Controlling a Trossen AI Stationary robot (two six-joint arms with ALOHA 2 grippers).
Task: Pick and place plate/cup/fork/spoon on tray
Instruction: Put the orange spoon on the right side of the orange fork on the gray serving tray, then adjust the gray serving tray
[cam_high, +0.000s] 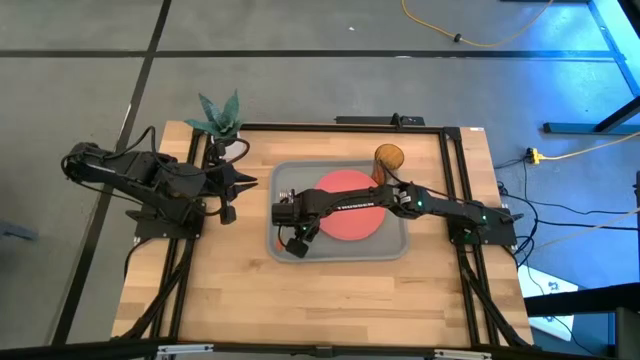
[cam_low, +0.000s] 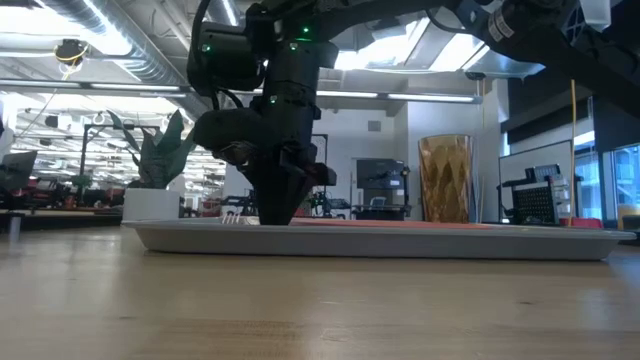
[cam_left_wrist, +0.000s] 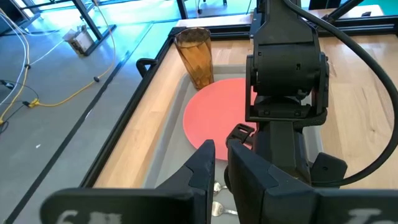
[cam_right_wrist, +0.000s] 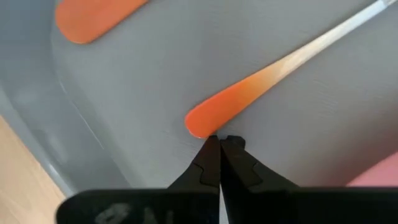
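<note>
The grey tray (cam_high: 395, 245) lies mid-table with the coral-red plate (cam_high: 350, 205) flat in it. The amber cup (cam_high: 388, 158) stands upright at the tray's far right corner. Two orange-handled utensils lie flat on the tray floor at its left end, one (cam_right_wrist: 261, 78) below my right gripper and one (cam_right_wrist: 93, 15) beside it. Which is the fork and which the spoon, I cannot tell. My right gripper (cam_right_wrist: 219, 142) is shut and points down over the tray's left end (cam_high: 295, 240). My left gripper (cam_left_wrist: 221, 158) waits at the table's left, open by a narrow gap and empty. My right gripper has its shut fingertips (cam_right_wrist: 211, 152) right against the free end of one orange handle (cam_right_wrist: 202, 121), coming from above and pointing down. The utensil lies flat on the tray floor, its silver stem (cam_right_wrist: 348, 25) running away from the fingers.
A white pot with a green plant (cam_high: 220, 120) stands at the table's far left, close to my left arm. A black frame (cam_high: 455, 180) runs along the table's edges. The bare wooden top (cam_high: 330, 300) lies on the near side of the tray.
</note>
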